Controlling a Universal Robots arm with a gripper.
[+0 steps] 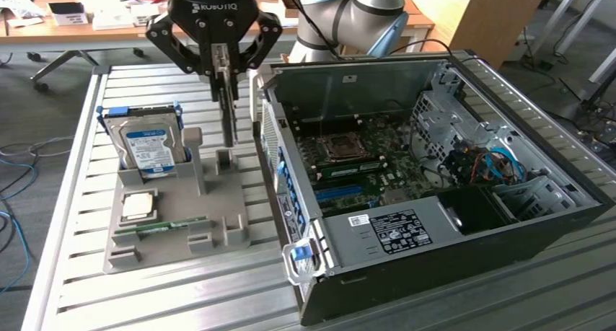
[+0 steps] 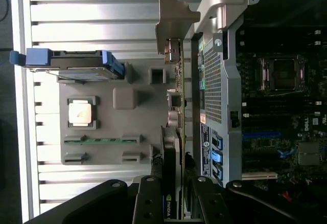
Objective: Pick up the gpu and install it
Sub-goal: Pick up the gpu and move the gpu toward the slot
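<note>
The gpu (image 1: 228, 107) hangs upright and edge-on as a thin dark card, with my gripper (image 1: 223, 68) shut on its upper end. Its lower end hangs in the air, well above the gap between the grey holder tray (image 1: 173, 194) and the open computer case (image 1: 405, 266). In the wrist view the gpu (image 2: 177, 106) runs away from me, its grey metal bracket (image 2: 173, 17) at the far end. It is clamped between my gripper (image 2: 176, 185), whose black fingers (image 2: 149, 201) press either face. The fan is hidden.
The holder tray (image 2: 125, 98) carries a silver hard drive (image 1: 146, 143) with a blue-white label, a square processor chip (image 1: 140, 205) and a green memory stick (image 1: 159, 226). The case lies open with its motherboard (image 1: 376, 165) exposed. All rest on a slatted metal table (image 1: 173, 295).
</note>
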